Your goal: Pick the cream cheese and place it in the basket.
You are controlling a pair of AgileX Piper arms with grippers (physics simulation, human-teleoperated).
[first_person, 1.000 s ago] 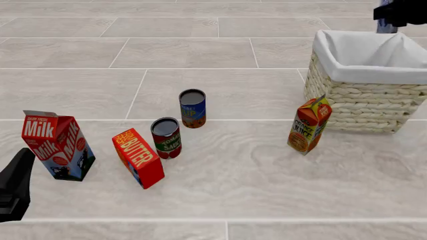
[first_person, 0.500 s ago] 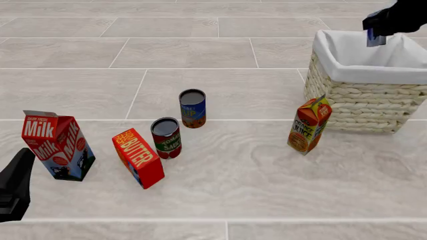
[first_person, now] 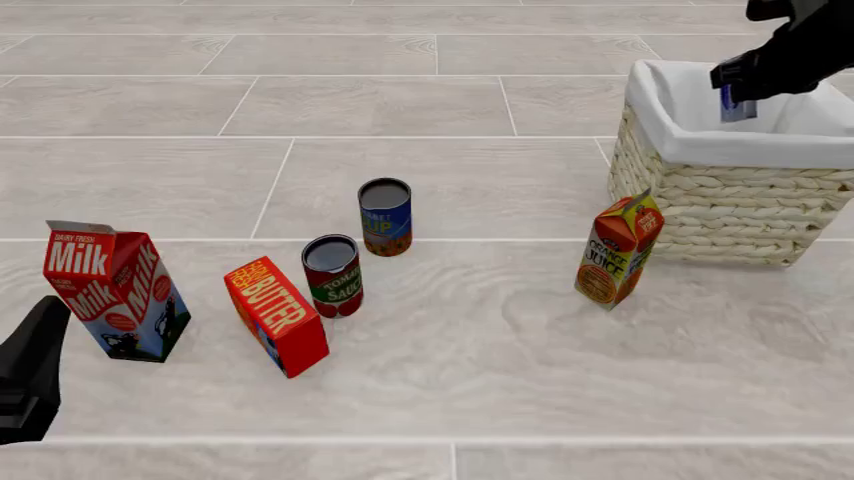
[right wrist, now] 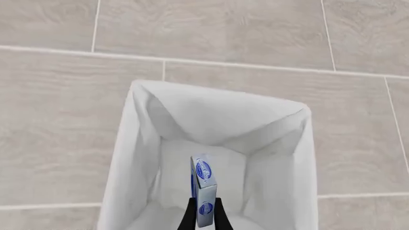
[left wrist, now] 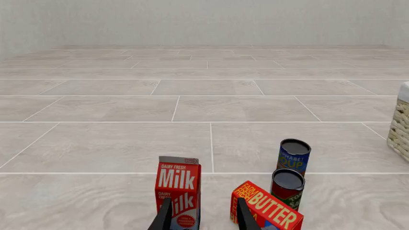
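Observation:
The cream cheese (right wrist: 204, 189) is a small light-blue and white box held on edge between my right gripper's (right wrist: 203, 213) fingers, hanging over the white-lined inside of the basket (right wrist: 143, 124). In the front view the box (first_person: 737, 103) hangs just above the basket's (first_person: 714, 190) opening at the far right, under my right gripper (first_person: 742, 82), which is shut on it. My left gripper (left wrist: 202, 215) is low at the near left with a gap between its fingers and nothing held; the front view shows only its dark body (first_person: 27, 375).
A milk carton (first_person: 114, 290), a red butter box (first_person: 278, 315), a tomato sauce can (first_person: 332, 275) and a blue soup can (first_person: 384, 216) stand at the near left. An orange juice carton (first_person: 618, 250) stands just in front of the basket.
My right gripper has come down and toward the basket's middle with the cream cheese, which now hangs lower over the lining. The left arm has not moved.

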